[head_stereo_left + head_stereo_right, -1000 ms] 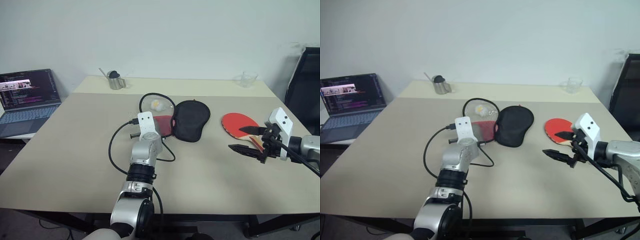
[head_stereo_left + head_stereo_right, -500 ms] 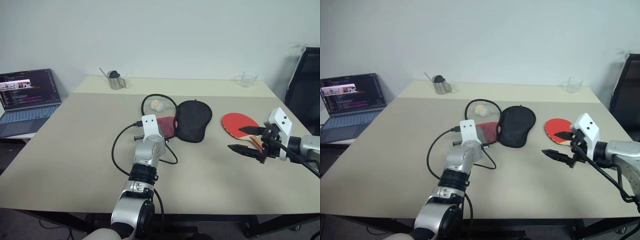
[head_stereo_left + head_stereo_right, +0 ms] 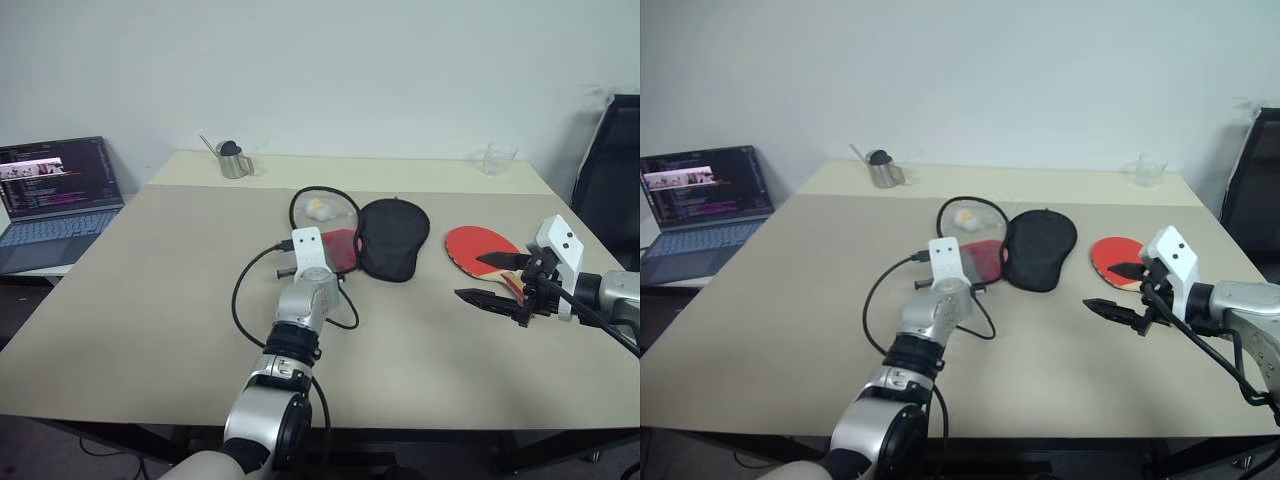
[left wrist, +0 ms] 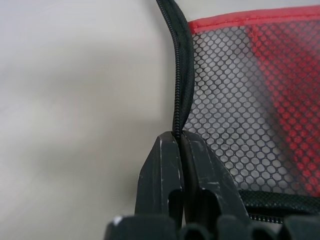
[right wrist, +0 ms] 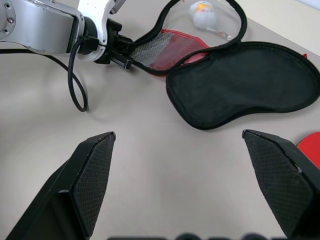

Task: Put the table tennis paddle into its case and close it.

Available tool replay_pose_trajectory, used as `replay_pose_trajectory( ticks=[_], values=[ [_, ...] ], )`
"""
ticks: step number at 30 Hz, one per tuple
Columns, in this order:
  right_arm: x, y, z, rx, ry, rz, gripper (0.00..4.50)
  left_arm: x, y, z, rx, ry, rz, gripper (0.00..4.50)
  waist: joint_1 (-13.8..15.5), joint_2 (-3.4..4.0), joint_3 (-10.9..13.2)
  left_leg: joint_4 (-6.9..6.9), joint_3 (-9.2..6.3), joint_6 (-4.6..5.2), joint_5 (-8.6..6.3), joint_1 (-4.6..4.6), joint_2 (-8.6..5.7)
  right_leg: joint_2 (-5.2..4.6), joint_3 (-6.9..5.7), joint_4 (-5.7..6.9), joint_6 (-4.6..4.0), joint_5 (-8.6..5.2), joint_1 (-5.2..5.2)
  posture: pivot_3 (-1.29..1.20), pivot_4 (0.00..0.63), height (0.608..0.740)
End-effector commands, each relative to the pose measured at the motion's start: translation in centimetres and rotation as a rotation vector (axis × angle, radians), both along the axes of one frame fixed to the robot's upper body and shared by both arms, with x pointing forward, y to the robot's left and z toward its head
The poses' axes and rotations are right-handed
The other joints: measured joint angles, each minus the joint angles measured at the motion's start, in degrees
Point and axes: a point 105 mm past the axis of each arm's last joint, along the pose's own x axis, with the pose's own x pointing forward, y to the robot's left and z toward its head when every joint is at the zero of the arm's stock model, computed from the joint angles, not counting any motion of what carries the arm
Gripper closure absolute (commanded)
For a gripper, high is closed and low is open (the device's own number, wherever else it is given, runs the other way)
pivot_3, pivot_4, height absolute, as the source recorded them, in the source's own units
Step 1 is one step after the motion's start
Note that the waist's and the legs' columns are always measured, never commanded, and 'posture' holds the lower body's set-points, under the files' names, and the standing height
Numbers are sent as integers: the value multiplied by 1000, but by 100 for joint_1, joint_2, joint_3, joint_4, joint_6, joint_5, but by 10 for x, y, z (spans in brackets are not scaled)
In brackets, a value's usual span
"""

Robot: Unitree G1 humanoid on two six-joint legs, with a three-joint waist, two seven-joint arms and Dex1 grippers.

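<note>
Table (image 3: pixel 150 300): beige top, spans most of the frame.

Case (image 3: pixel 394 238): black fabric, lying open at frame centre. Black outer half to the right; red-lined half w/ black mesh pocket (image 4: pixel 240 100) to its left. Zipper rim (image 4: pixel 179 75) loops up around a small white-yellow ball (image 3: pixel 317 208).

L gripper (image 4: pixel 180 137): centre of frame, at the lower-left edge of the case. Fingers (image 4: pixel 162 170) pressed together, pinching the zipper rim beside the mesh.

Paddle (image 3: pixel 478 246): red blade flat on table, right of centre, near the case but apart from it. Handle end partly behind the R gripper.

R gripper (image 3: pixel 490 279): right side of frame, raised over the table just in front of the paddle. Fingers (image 5: pixel 90 175) spread wide, nothing between them.

Metal cup (image 3: pixel 232 160): upper left of centre, far table edge.

Clear glass (image 3: pixel 497 157): upper right, far edge.

Laptop (image 3: pixel 55 195): far left, lid open, screen lit.

Black chair (image 3: pixel 612 170): right edge.
</note>
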Motion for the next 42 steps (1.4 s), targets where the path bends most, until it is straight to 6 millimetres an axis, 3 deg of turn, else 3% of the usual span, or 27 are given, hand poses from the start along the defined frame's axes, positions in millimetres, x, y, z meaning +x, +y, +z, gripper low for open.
replay_pose_trajectory(
  ticks=[1, 10, 13, 23, 28, 32, 35, 38, 42],
  values=[
    [-3, 5, 8, 0, -35, 22, 0, -9, -78, 30, -115, -66, -171, 4462, 0, 0, 0, -1, -1, 0, 0, 0, 0, 0, -1, -1, 0, 0, 0, 0, 150, 740],
    [-2, 4, 9, -1, -36, 22, 0, -11, -82, 25, -118, -44, -186, 4462, 0, 0, 0, -8, -3, 0, 0, -8, 1, 0, -4, -23, 7, 5, 0, 0, 150, 740],
    [-2, 4, 9, 1, -36, 22, 0, -15, -82, 12, -121, 51, -210, 3809, 3, 1, -1, -13, -2, 1, 0, -15, -1, 0, -3, -39, 16, 10, 1, 0, 150, 740],
    [-3, 2, 8, 8, -38, 12, 0, -11, -70, 14, -152, 67, -281, 319, -7, 3, -2, -13, -1, 3, -2, -17, -2, -2, 0, -48, 23, 14, 1, 0, 150, 740],
    [-4, -10, 15, 14, -54, -17, 0, -9, -49, 27, -225, 29, -321, 258, 7, 5, -3, -13, -1, 3, -1, -19, -3, -2, -3, -48, 23, 14, 1, 0, 150, 740],
    [-3, -23, 21, 47, -67, -75, 0, 2, -14, 30, -262, 43, -232, 258, 8, 4, -2, -12, -2, 4, -1, -24, -4, -4, 0, -52, 24, 15, 0, 0, 150, 740],
    [7, -41, 19, 75, -67, -213, 0, 8, -1, 44, -303, 2, -239, 258, -19, 4, -2, -12, -1, 4, -1, -21, -2, -2, 0, -47, 23, 15, 0, 0, 150, 740],
    [27, -67, 12, 106, -36, -446, 0, 7, -3, 62, -315, -38, -353, 258, -26, 5, -3, -12, -1, 3, 0, -13, 1, 0, 1, -40, 22, 16, 1, 0, 150, 740],
    [51, -109, -17, 102, 43, -821, 0, -12, -26, 87, -280, -145, -739, 258, -13, 5, -3, -11, 1, 1, 1, -15, 0, -3, 5, -39, 21, 18, -1, 0, 150, 740]
  ],
)
